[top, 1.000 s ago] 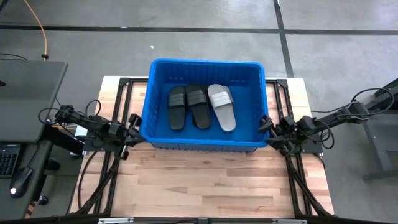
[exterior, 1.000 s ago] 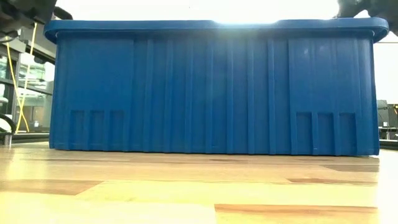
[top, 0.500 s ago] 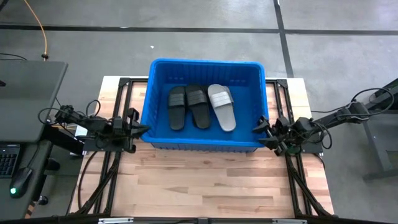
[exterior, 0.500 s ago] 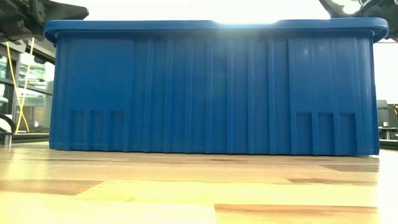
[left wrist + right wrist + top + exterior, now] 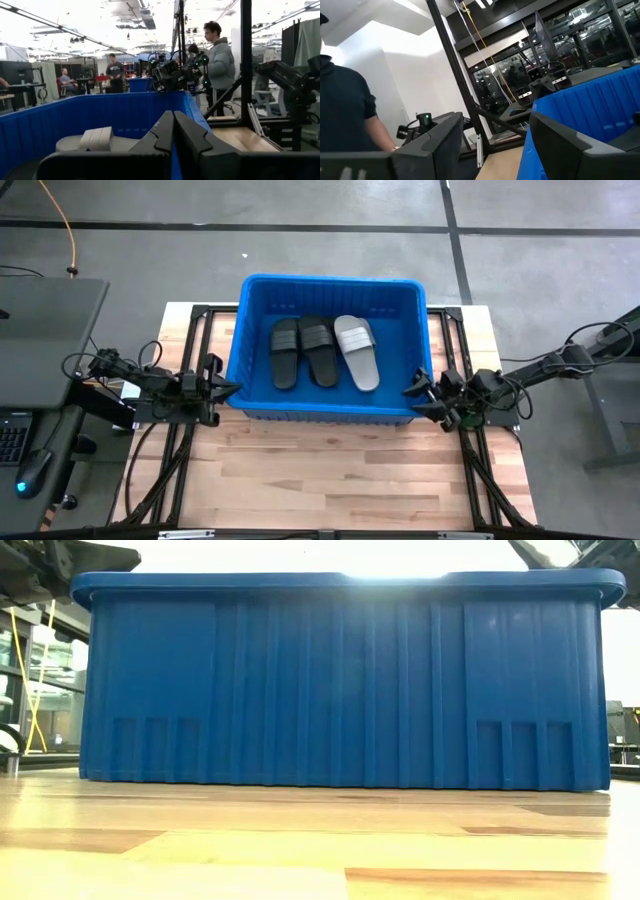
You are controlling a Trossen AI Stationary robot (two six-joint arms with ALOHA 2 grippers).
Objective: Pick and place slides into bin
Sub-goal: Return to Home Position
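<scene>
The blue bin (image 5: pixel 330 278) stands on the far half of the wooden table. Three slides lie flat on its floor, side by side: two black (image 5: pixel 285 352) (image 5: pixel 319 350) and one light grey (image 5: pixel 357 352). My left gripper (image 5: pixel 228 388) is shut and points at the bin's left wall near its near corner, with its tip at rim height (image 5: pixel 118 555). The left wrist view looks past the shut fingers (image 5: pixel 173 125) at a slide's strap (image 5: pixel 95 140). My right gripper (image 5: pixel 413 390) stands open at the bin's right rim, near the near corner, with nothing between its fingers (image 5: pixel 492 135).
Bare wood (image 5: pixel 330 470) stretches from the bin to the table's near edge. Black frame rails (image 5: pixel 180 460) (image 5: pixel 480 470) run along both sides of the table. A desk with a keyboard (image 5: pixel 12 438) stands to the left. People (image 5: pixel 220 60) stand in the room beyond.
My left gripper has swung toward the bin, and its shut tip now reaches the left rim. My right gripper has tipped down a little and come closer to the right rim, staying open. The bin and the slides have not moved.
</scene>
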